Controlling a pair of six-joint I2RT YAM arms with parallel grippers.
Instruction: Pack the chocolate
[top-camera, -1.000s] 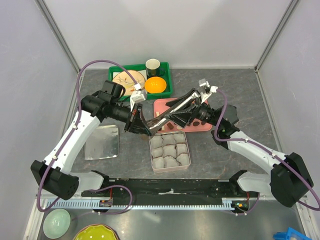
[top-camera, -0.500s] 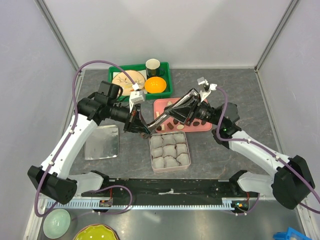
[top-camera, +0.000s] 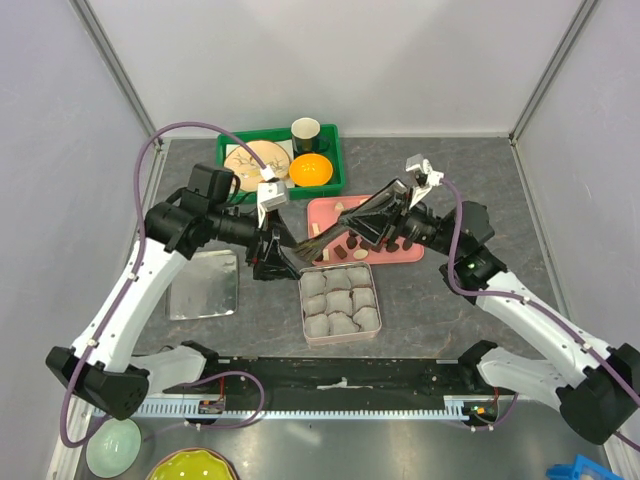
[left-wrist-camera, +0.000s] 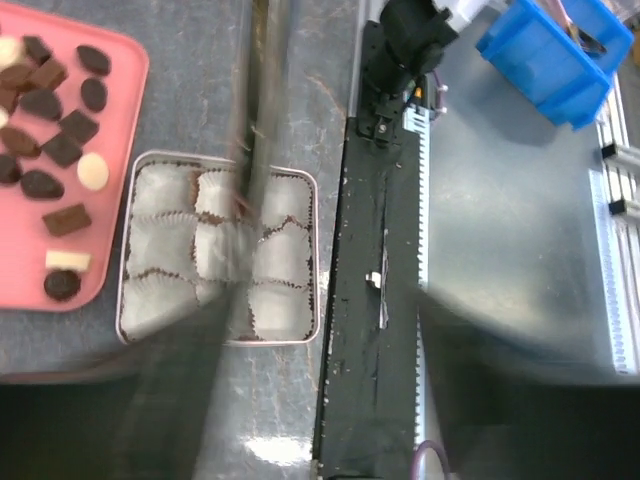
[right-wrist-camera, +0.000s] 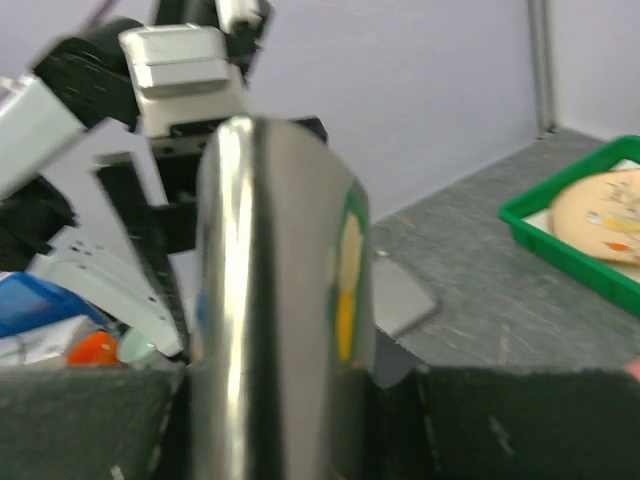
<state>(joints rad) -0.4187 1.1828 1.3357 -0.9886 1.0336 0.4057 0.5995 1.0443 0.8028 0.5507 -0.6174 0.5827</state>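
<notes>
1. Steel tongs (top-camera: 335, 232) catch my eye first on the overhead camera. My right gripper (top-camera: 392, 212) is clamped on their broad end, and the tips slant down over the pink tray (top-camera: 330, 205), where the chocolate (top-camera: 345, 254) lies loose. I judge that this hold suits plucking single pieces. The left gripper (top-camera: 272, 258) hovers just beside the tips, near the tin (top-camera: 302, 300) of paper cups (top-camera: 340, 298).
2. The left wrist view is blurred. Its fingers (left-wrist-camera: 120, 420) stand wide apart, with nothing pinched that I can make out. Below them I see no piece in any cup. All the chocolate sits on the tray, so by my reading packing has not begun.
3. On the right wrist view the shiny tongs fill the gap between the dark fingers (right-wrist-camera: 530, 430), squeezed firmly. Whether the tips carry a piece, I cannot tell.
</notes>
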